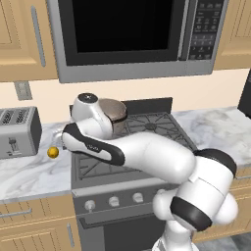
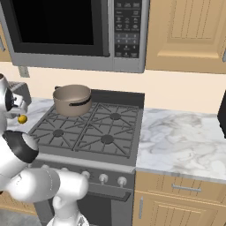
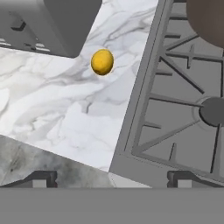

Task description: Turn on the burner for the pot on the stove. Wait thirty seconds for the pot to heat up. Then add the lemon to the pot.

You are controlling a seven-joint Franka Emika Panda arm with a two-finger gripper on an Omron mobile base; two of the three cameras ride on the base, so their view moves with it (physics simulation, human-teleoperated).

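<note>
The yellow lemon lies on the marble counter just left of the stove, near the toaster. It also shows as a small lemon by the stove's left edge and as a lemon beside my arm. My gripper hangs open above the counter where it meets the stove's front left corner. Nothing sits between its fingertips, and the lemon is some way ahead of them. The brown pot stands on the back left burner; the pot is partly hidden behind my wrist. A bare front left burner sits under its grate.
A grey toaster stands on the counter left of the lemon, close behind it in the hand view as the toaster. Silver knobs line the stove front. A microwave hangs above the stove. Marble counter extends to the right.
</note>
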